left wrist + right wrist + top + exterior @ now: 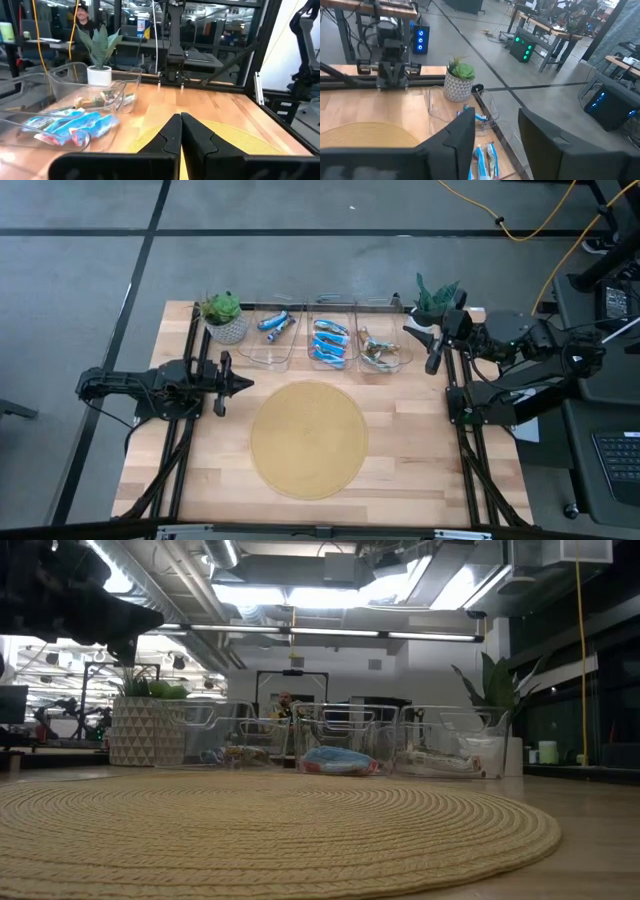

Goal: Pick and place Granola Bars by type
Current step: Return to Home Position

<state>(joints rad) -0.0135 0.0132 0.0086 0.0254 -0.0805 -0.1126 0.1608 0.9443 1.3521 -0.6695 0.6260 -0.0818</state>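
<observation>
Three clear bins stand in a row at the table's far side. The left bin (272, 335) holds two blue granola bars (273, 323). Several blue bars (330, 343) lie in the middle bin (331, 308), and green-brown bars (377, 350) lie in the right bin (398, 363). My left gripper (245, 383) is shut, level at the table's left side, pointing at the round mat; it holds nothing (180, 120). My right gripper (425, 348) hangs raised near the far right corner, open with nothing between its fingers (495, 120).
A round woven mat (308, 438) covers the table's middle. A potted plant (224, 317) stands at the far left corner and another (437, 297) at the far right. Dark rails (190, 440) run along both side edges. A person (82, 17) sits beyond the table.
</observation>
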